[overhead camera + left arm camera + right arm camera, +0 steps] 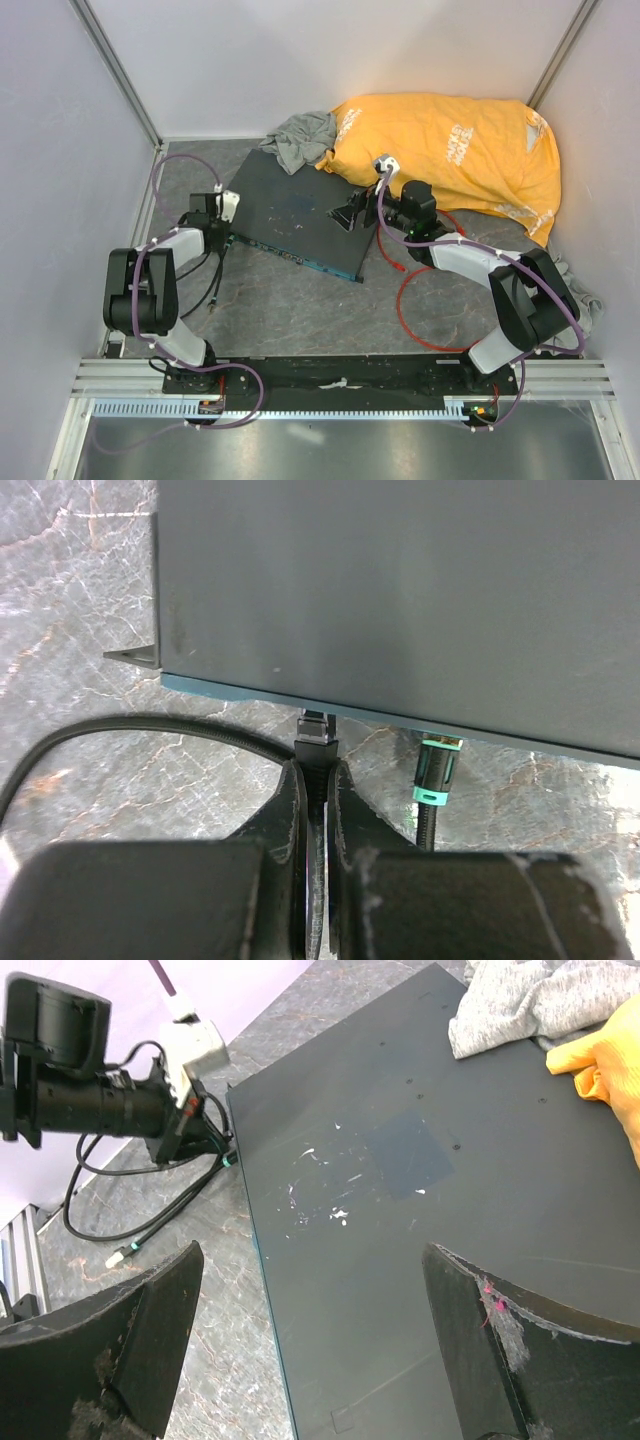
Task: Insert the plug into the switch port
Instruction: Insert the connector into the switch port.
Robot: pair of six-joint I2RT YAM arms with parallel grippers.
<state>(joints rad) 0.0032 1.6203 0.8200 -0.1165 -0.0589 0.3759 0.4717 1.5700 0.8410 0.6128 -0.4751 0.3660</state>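
Observation:
The switch point(295, 215) is a flat dark grey box with a thin blue-green front edge point(230, 688). My left gripper point(316, 770) is shut on a small black plug point(316, 738) on a black cable. The plug's tip sits right at that front edge, and the port itself is hidden under the box's lip. In the top view the left gripper point(226, 240) is at the switch's left front corner. My right gripper point(310, 1260) stands wide open above the switch top point(400, 1210), holding nothing. A thin red cable point(400, 300) loops on the table to the right, its red tip lying just right of the switch.
A second black connector with green rings point(437, 770) sits in the front edge just right of the held plug. A loose black cable point(212, 300) trails on the table on the left. An orange cloth bag point(450, 150) and a grey cloth point(300, 135) lie at the back.

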